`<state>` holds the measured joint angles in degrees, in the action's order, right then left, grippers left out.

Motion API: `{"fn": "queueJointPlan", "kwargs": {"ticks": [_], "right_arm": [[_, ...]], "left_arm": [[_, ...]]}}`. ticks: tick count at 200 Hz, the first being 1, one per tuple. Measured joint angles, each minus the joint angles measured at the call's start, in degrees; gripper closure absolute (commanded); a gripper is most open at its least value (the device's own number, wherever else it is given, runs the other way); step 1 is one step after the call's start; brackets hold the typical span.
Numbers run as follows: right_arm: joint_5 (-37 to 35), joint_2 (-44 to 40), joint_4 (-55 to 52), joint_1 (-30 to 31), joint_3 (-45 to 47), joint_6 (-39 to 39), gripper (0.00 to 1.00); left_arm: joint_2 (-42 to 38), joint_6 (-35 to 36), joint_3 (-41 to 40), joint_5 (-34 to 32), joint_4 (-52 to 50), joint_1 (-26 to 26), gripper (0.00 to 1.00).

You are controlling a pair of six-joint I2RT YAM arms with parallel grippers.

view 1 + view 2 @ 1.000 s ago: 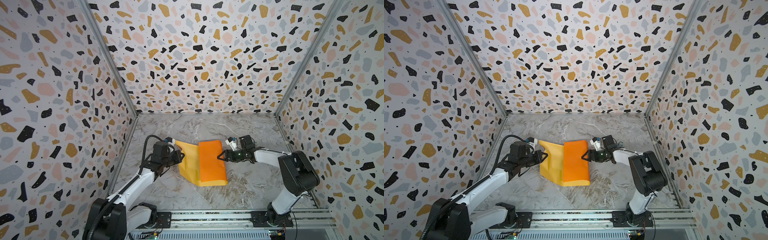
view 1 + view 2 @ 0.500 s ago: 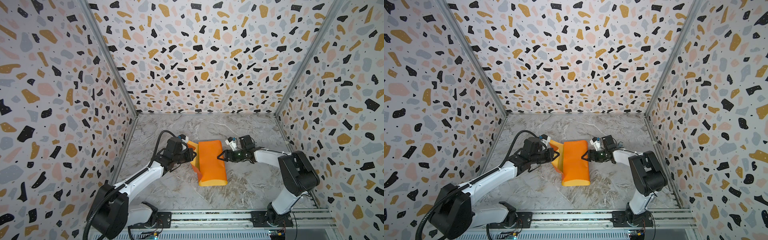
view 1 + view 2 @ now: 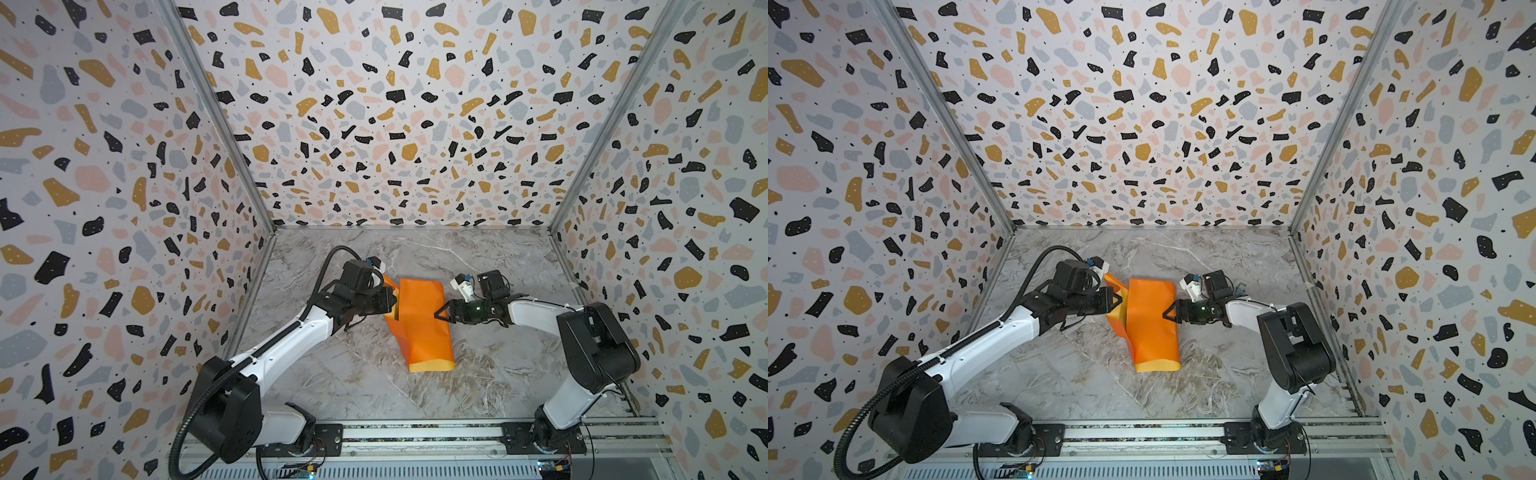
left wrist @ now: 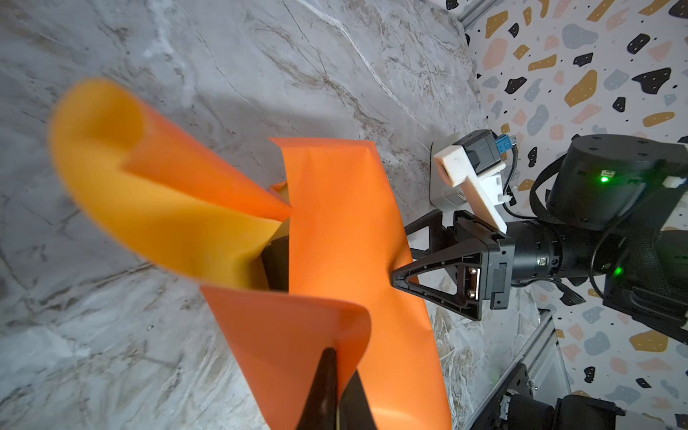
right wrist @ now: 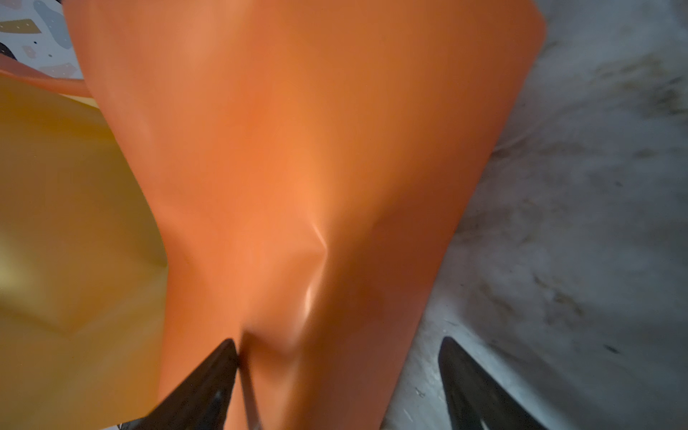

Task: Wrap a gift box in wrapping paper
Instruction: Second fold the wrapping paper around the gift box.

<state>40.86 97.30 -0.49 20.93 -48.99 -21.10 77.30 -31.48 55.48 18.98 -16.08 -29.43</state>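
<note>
Both top views: wrapping paper [image 3: 422, 324] [image 3: 1152, 324] stands folded, orange face out, just below frame centre on the marble table [image 3: 374, 395], between both arms.
Left wrist: left gripper [image 4: 327, 372], bottom edge, clenched on an orange flap.
Right wrist: right gripper [image 5: 337, 340] spread wide; one fingertip [image 5: 212, 383] dents the paper.

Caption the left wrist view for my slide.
The left gripper pinches the paper edge while the open right gripper presses its orange face.

1. 3 walls [image 3: 415, 124] of white panels speckled with black, mustard, pink and grey terrazzo shapes.
2. Grey-veined marble counter [image 3: 478, 386], evenly lit.
3. Metal corner posts [image 3: 221, 124]; a slotted rail [image 3: 415, 432] along the counter's front edge.
</note>
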Motion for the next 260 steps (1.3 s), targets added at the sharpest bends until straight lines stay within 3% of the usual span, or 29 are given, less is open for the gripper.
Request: {"fn": "queueJointPlan", "kwargs": {"ticks": [127, 172, 238, 260], "right_arm": [[-0.3, -0.2, -0.1, 0.1, 0.0, 0.2, 0.16], [-0.3, -0.2, -0.1, 0.1, 0.0, 0.2, 0.16], [-0.4, -0.2, -0.1, 0.1, 0.0, 0.2, 0.16], [-0.4, -0.2, -0.1, 0.1, 0.0, 0.2, 0.16]], "left_arm": [[1.4, 2.0, -1.4, -5.9, -3.0, -0.5, 1.00], [3.1, 5.3, -1.4, -9.9, -6.8, -0.3, 0.94], [3.2, 8.4, -5.1, -9.7, -8.7, 5.8, 0.91], [3.2, 8.9, -6.4, -7.8, -8.5, 8.2, 0.96]]}}
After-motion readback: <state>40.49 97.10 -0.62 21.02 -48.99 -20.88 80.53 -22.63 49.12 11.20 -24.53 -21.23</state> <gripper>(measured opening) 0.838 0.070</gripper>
